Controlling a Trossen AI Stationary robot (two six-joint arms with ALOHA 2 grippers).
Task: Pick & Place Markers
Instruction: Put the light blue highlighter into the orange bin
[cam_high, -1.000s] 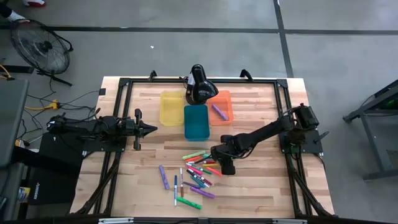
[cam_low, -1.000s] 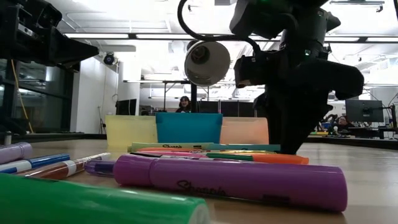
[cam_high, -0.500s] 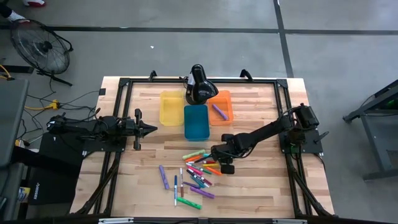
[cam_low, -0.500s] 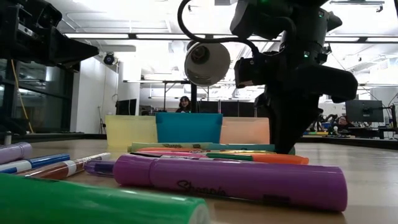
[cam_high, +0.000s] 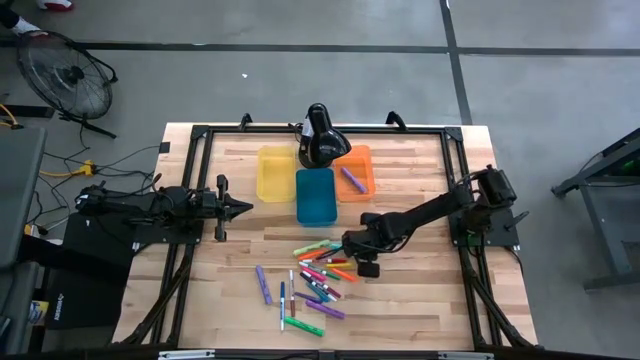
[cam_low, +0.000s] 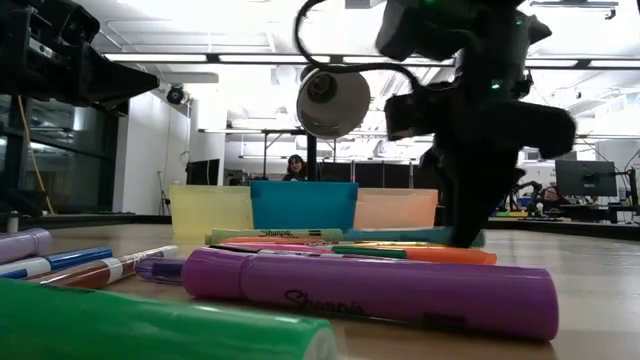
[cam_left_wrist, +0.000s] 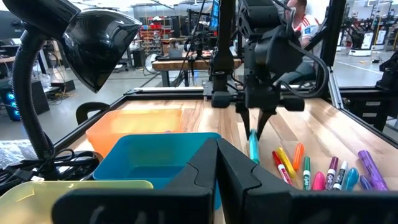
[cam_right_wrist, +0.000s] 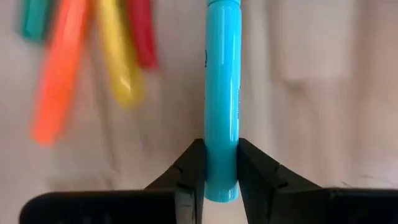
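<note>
Right pincer (cam_right_wrist: 221, 163) clamped on teal marker (cam_right_wrist: 222, 93).
Marker sits beside the pile (cam_high: 318, 282) on the surface (cam_high: 410, 300); left pincer (cam_high: 243, 208) together, parked at left side.

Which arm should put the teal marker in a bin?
The right arm. Its gripper is shut on the teal marker, near the blue bin. The left gripper waits shut at the table's left side, holding nothing.
</note>
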